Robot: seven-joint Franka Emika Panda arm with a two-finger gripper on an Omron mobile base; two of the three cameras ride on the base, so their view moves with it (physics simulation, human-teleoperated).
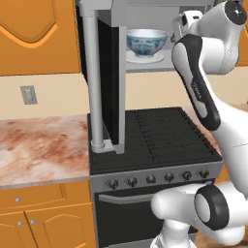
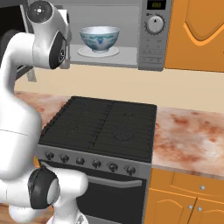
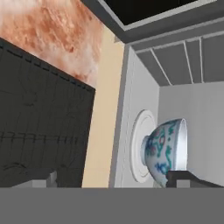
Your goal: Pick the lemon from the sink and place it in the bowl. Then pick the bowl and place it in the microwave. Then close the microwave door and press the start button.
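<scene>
The microwave (image 2: pixel 151 35) stands open above the stove. The white bowl (image 1: pixel 147 42) (image 2: pixel 99 37) with blue-green patterning sits upright inside it on the round white turntable plate (image 1: pixel 145 57). The microwave door (image 1: pixel 114 87) swings out to the left, its long silver bar handle (image 1: pixel 96 82) facing me. In the hand view my gripper (image 3: pixel 116 180) is open and holds nothing. It sits just outside the cavity, and the bowl (image 3: pixel 168 151) lies close beyond its right fingertip (image 3: pixel 192 178). The lemon is hidden from these angles. The sink is out of view.
A black stove (image 1: pixel 155 135) (image 2: pixel 105 124) with a row of knobs lies under the microwave. Reddish marbled counter (image 1: pixel 38 145) (image 2: pixel 192 131) flanks it on both sides. Orange cabinets (image 2: pixel 197 26) hang beside the microwave, and a wall outlet (image 1: pixel 28 95) sits at the left.
</scene>
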